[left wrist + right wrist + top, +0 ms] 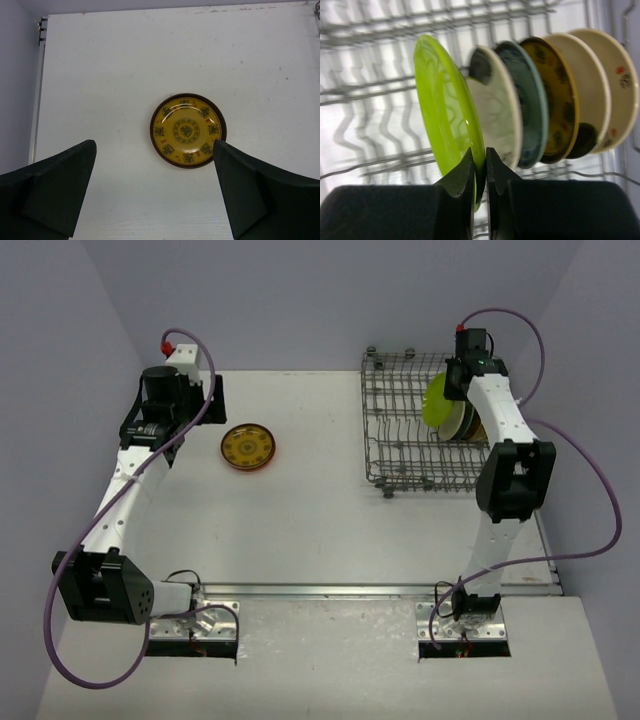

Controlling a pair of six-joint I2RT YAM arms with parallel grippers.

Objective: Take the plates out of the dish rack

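Left wrist: yellow plate (188,131), markings (186,132) clearly visible.

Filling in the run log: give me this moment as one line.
right tool: shut on lime green plate in dish rack | left tool: open, clear of yellow plate on table

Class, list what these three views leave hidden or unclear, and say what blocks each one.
1. Top view: most racked plates and the right jaws, hidden by the right arm.
2. Right wrist view: the lime green plate's lower rim, behind the jaws; rear plates' faces, each overlapped by the one in front.
3. Top view: the yellow plate's pattern, too small.
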